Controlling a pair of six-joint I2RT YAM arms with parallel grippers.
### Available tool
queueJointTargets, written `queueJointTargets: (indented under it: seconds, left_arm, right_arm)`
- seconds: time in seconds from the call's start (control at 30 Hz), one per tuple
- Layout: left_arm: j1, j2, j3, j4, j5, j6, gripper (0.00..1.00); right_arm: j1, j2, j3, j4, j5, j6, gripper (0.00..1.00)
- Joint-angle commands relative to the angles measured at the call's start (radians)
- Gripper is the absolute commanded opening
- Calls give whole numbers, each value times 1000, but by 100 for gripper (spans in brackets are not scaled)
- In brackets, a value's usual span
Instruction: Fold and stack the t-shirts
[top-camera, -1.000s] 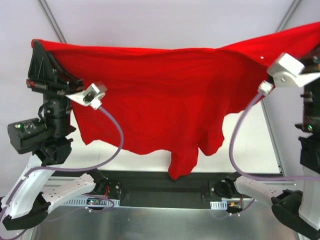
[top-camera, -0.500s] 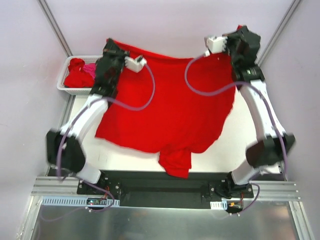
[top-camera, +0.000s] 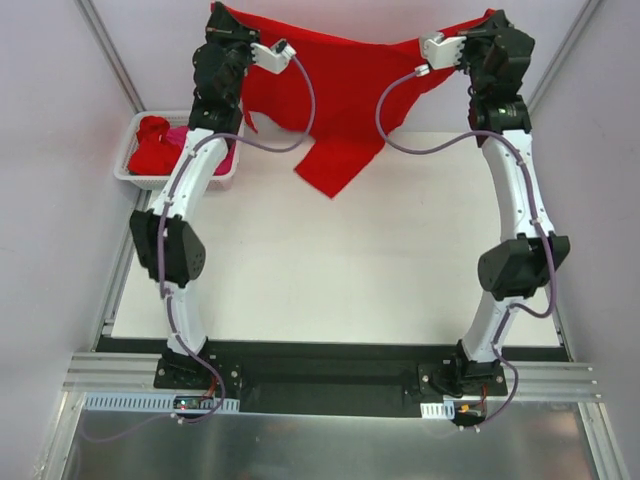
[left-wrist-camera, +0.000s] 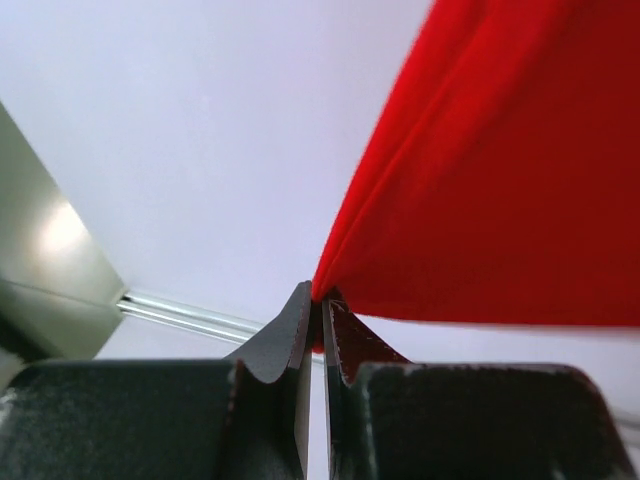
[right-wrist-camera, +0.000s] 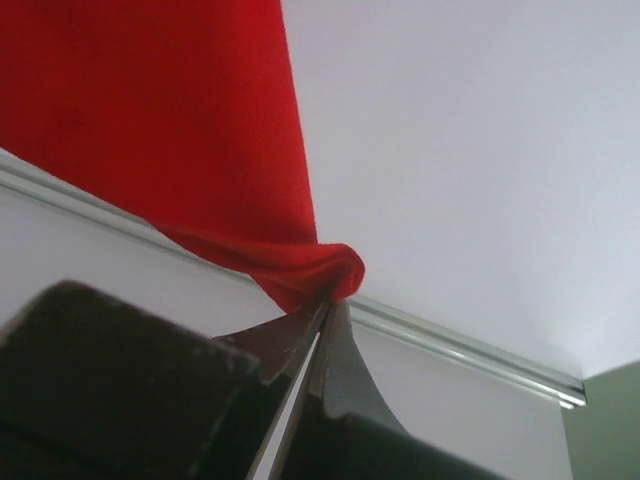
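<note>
A red t-shirt (top-camera: 340, 95) was held stretched between the two raised arms, at the far side of the desk (top-camera: 340, 270). The left pincer (left-wrist-camera: 318, 296) was seen clenched on one corner of the cloth, with a red edge caught between its tips. The right pincer (right-wrist-camera: 327, 305) was likewise closed on a bunched fold of the same shirt. The upper edge was drawn fairly taut between the two grips, and the rest hung below it, a pointed flap reaching lowest near the middle. Whether that flap touched the desk could not be told. At the far left, a white lattice basket (top-camera: 140, 180) was set, partly covered by the left arm. In it other shirts were heaped: a crumpled red shirt (top-camera: 152, 150) and a magenta-pink shirt (top-camera: 183, 136) just beside it.
</note>
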Motion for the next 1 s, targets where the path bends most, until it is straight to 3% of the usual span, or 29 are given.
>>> queueJointTargets:
  seconds: [0.0, 0.17, 0.27, 0.4, 0.57, 0.83, 0.97]
  left_arm:
    - [-56, -425, -380, 197, -36, -55, 0]
    - [-259, -866, -815, 181, -136, -9, 0]
    - [-412, -1038, -919, 181, -250, 87, 0]
    - [-556, -1143, -905, 185, -382, 219, 0]
    - [-607, -1247, -948, 203, -452, 319, 0]
    - [-607, -1255, -951, 205, -430, 362, 0]
    - [-607, -1183, -846, 193, -420, 344, 0]
  right_arm:
    - [31, -292, -70, 118, 54, -221, 1]
    - [144, -561, -339, 62, 185, -229, 1]
    - [222, -748, -482, 50, 232, -241, 1]
    - [303, -888, -499, -17, 317, -296, 1]
    - [313, -1004, -525, -60, 332, -347, 1]
    - [312, -972, -417, -103, 331, -399, 1]
    - [310, -887, -279, -125, 323, -412, 1]
